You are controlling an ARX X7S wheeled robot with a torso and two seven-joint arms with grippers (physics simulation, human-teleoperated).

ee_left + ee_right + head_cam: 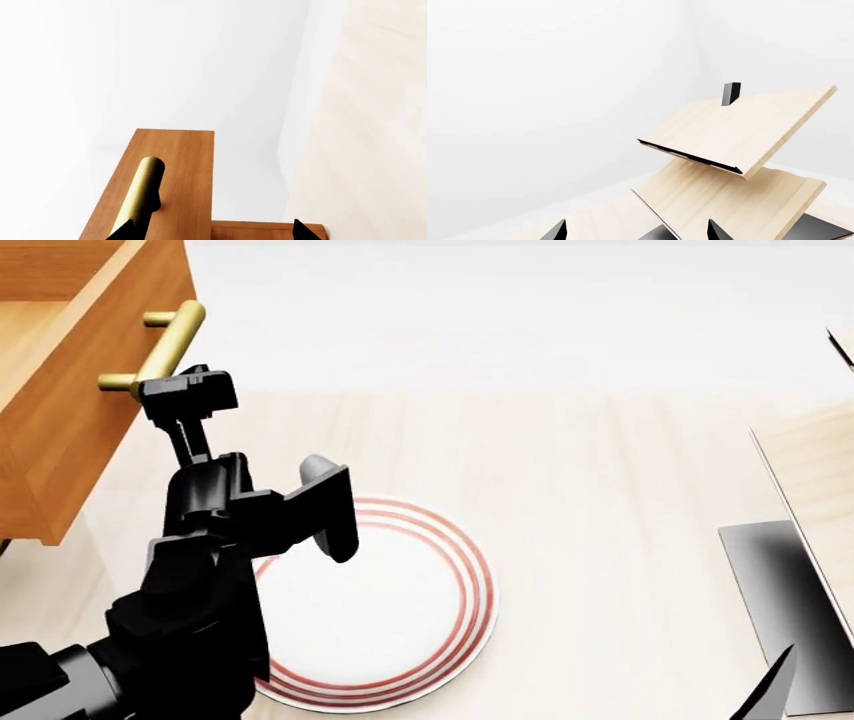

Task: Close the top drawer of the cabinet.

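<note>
The top drawer (80, 420) stands pulled out at the head view's upper left, an orange-brown box with a brass bar handle (160, 345). My left gripper (191, 400) is right at the drawer's front, just below the handle. In the left wrist view the drawer front (177, 170) and the handle (143, 187) fill the lower middle. The left gripper (213, 232) is open, with one fingertip (128, 231) beside the handle. More of the cabinet's wood (267, 231) shows behind. My right gripper (637, 232) is open and empty; only its tip (774, 685) shows in the head view.
A white plate (400, 640) with red rings lies on the pale floor below my left arm. A pale light-wood structure (740, 130) with a black base (787, 610) stands at the right, in front of the right gripper.
</note>
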